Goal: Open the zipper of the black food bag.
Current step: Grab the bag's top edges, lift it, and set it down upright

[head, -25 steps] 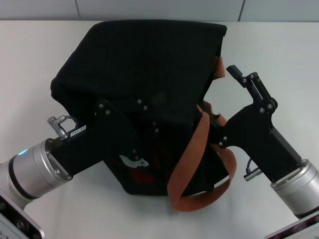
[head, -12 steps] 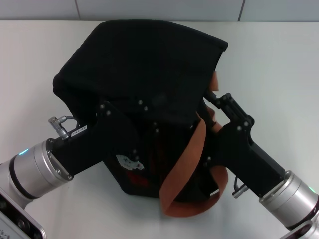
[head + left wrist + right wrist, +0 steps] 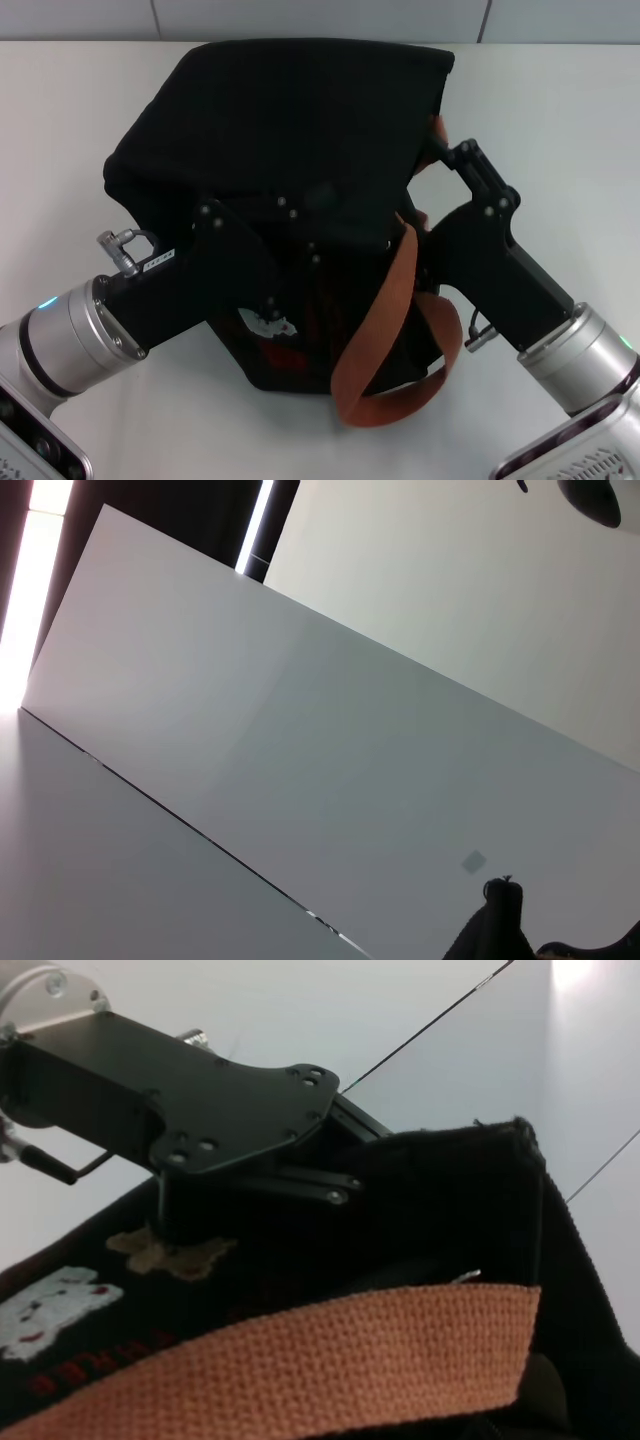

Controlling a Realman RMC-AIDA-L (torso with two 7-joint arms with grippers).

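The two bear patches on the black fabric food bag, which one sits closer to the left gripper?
The tan bear patch, right beneath the left gripper. The white bear patch lies farther along the black fabric food bag front.

The boxy black food bag at the centre of the head view is matt woven cloth, soft and creased. Its orange-brown strap handle is coarse webbing with a visible ribbed weave. The white bear patch and tan bear patch look stitched and fuzzy. The white table is smooth and matt. Both black arm housings are matt, with brushed silvery metal cuffs.
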